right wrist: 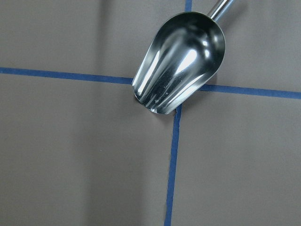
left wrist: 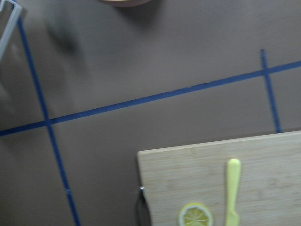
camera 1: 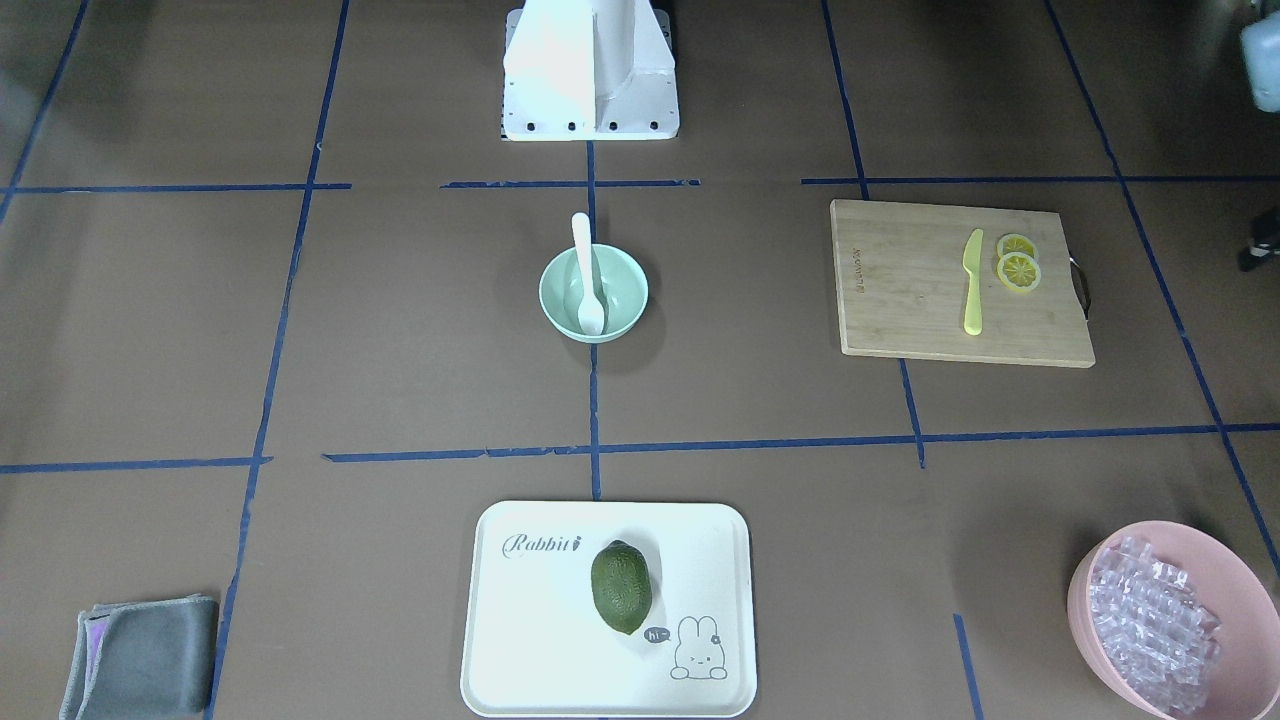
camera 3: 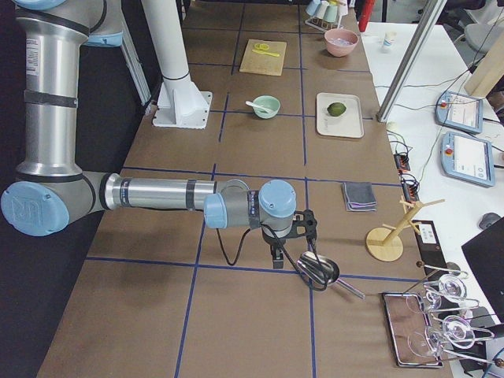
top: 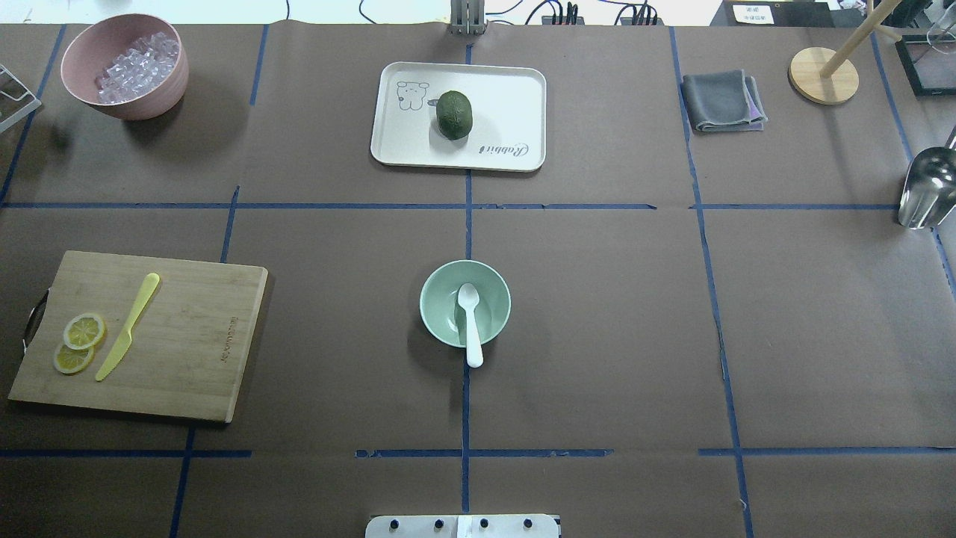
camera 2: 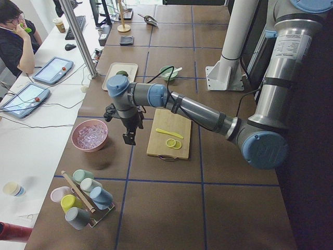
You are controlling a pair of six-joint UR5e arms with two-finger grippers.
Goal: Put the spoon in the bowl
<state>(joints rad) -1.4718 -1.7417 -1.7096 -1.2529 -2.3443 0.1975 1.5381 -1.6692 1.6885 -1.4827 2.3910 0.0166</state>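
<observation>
When viewed from overhead, mid-table on a blue tape line [top: 466, 232]: the bowl [top: 432, 302], with the spoon [top: 470, 321] in it, scoop down on the bowl's floor, handle leaning on the near rim and jutting past it toward the robot's base. Well apart from both arms.

Left of it, a wooden cutting board [top: 194, 336] bearing a yellow knife [top: 128, 325] and two overlapping lemon slices [top: 78, 344]. Along the board's right edge, a burnt-in mark too small to read. Far left, a pink bowl [top: 127, 104] of clear cubes [top: 134, 63]. Far centre, a white tray [top: 515, 90] printed "Rabbit", with a rabbit drawing [camera 1: 697, 650] and a small "hi" bubble [camera 1: 657, 634]. On the tray, a dark green fruit [top: 454, 114], perhaps an avocado. Far right, a folded grey cloth [top: 723, 101] and a wooden stand [top: 824, 75].

Over bare table [top: 597, 336] between the pink bowl and the cutting board: the left gripper [camera 2: 127, 136], pointing down, caught only from the side. Open, though how wide is impossible to judge, and holding nothing. At the table's right end: the right gripper [camera 3: 277, 258], hanging well above a shiny metal scoop [camera 3: 319, 272]. Again caught only from the side, so no telling how wide open, but holding nothing.
</observation>
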